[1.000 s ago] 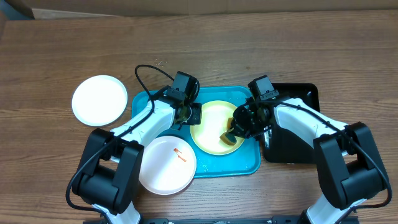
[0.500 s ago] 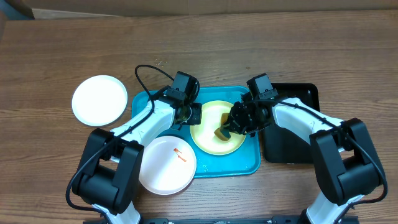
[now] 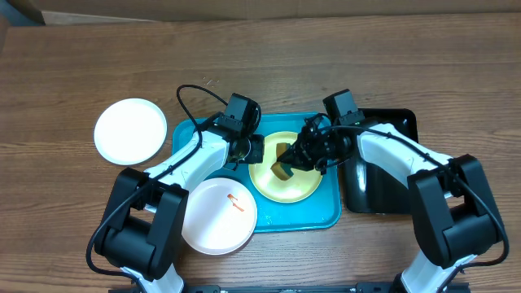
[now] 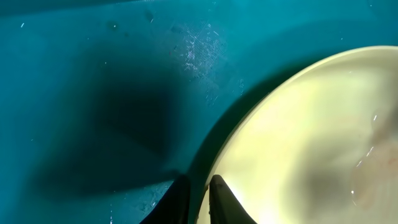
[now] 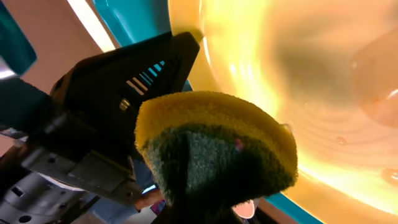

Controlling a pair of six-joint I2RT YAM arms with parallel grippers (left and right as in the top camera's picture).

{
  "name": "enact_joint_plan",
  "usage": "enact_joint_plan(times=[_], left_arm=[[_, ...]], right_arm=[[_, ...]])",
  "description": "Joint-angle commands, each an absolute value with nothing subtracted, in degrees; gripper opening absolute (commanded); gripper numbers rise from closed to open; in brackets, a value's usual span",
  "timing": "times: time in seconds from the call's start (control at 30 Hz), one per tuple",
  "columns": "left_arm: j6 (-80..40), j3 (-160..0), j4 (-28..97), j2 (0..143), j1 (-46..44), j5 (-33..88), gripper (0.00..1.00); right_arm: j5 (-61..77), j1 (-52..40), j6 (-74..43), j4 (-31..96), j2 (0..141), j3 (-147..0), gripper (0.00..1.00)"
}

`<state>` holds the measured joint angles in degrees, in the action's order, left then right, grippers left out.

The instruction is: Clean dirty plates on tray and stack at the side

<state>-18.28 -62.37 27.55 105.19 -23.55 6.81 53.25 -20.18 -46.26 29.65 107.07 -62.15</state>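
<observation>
Yellow plate lies in the tray, near its middle. Scrubbing pressure could slide or tip it if the rim pinch slips. The left gripper is nearly closed, nipping the plate's rim on the tray's left side. The right gripper is clamped on a sponge held just above the plate.

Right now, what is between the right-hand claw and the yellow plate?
A yellow-and-green sponge, held by the right gripper over the pale yellow plate. The right wrist view shows it best, and the overhead view shows it too.
</observation>
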Motion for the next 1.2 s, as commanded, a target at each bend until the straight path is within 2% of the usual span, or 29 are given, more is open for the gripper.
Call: enact_joint_plan(times=[0.0,0.13,0.43,0.6,0.8,1.0,1.17], left_arm=[[-18.44,-62.04,27.59,105.65,-23.66,7.09,0.15],[-18.44,-62.04,27.59,105.65,-23.66,7.11,0.14],[-18.44,-62.15,27.59,105.65,-23.66,7.09,0.14],[-18.44,-62.15,27.59,105.65,-23.66,7.09,0.14],[-18.44,-62.15,27.62,105.65,-23.66,7.09,0.15],[-18.44,-62.15,27.62,105.65,-23.66,7.11,0.15],[-18.44,-62.17,27.59,105.65,-23.66,7.11,0.15]], right_arm=[[47.07,-19.64,-43.53,32.49,106.96,-63.61,0.04],[37.28,-19.84,-43.03,37.95,106.96,-63.46,0.04],[35.83,-21.96,-43.22,36.16,106.96,-60.8,0.04],[38.76,-24.45,-43.11,35.68,106.96,-60.73,0.04],[51.83,-23.16,-41.52,31.66,106.94,-62.92,0.04],[47.07,-18.22,-34.35,42.11,105.03,-70.85,0.04],[30.0,-13.3,-24.45,59.16,104.33,-81.14,0.04]])
